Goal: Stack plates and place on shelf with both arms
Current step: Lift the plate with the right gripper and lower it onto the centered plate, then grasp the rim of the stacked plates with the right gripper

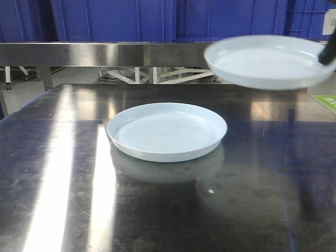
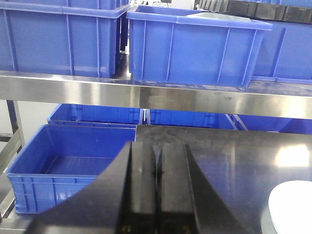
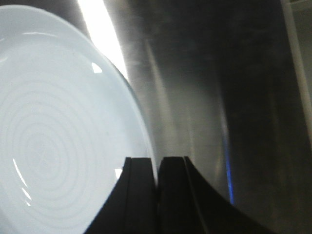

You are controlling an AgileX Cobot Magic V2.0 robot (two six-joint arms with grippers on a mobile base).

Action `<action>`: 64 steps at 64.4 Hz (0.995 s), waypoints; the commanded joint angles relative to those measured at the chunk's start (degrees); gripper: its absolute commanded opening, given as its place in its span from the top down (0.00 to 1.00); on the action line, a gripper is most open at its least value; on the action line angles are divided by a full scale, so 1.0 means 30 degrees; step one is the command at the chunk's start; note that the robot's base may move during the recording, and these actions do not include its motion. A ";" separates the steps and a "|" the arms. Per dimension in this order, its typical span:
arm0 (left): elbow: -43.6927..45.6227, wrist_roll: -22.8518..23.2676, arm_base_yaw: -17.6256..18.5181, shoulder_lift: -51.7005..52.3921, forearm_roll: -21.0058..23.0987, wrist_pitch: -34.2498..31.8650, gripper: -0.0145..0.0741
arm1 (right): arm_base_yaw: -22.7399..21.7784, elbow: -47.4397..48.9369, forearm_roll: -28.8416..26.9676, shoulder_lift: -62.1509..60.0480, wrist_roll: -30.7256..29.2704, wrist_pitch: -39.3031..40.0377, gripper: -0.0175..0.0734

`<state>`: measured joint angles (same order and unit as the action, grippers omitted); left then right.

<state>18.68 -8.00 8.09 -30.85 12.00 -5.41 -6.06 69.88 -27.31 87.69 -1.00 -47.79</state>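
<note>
One pale bluish-white plate lies flat in the middle of the dark steel table. A second plate hangs in the air at the upper right, held by its right rim. My right gripper is shut on that rim, and the plate fills the left of the right wrist view. My left gripper is shut with nothing in it, above the table's left part; the lying plate's edge shows at that view's lower right. The shelf runs as a steel beam behind the table.
Blue plastic crates stand on the shelf beam, and more crates sit lower, left of the table. A green patch lies at the far right edge.
</note>
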 commanded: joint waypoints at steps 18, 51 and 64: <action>0.0568 0.0126 -0.0003 0.0015 0.0121 -0.1622 0.74 | 0.5176 0.0083 -0.1329 0.0409 -0.0305 0.3183 0.74; 0.0568 0.0126 -0.0003 0.0015 0.0121 -0.1622 0.74 | 0.6559 0.0131 -0.1329 0.3015 -0.0305 0.4663 0.70; 0.0568 0.0126 -0.0003 0.0015 0.0121 -0.1622 0.74 | 0.6559 0.0131 -0.1364 0.3077 -0.0287 0.4701 0.52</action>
<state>18.68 -8.00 8.09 -30.85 12.00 -5.41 13.57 68.73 -29.81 99.22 -1.34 -35.34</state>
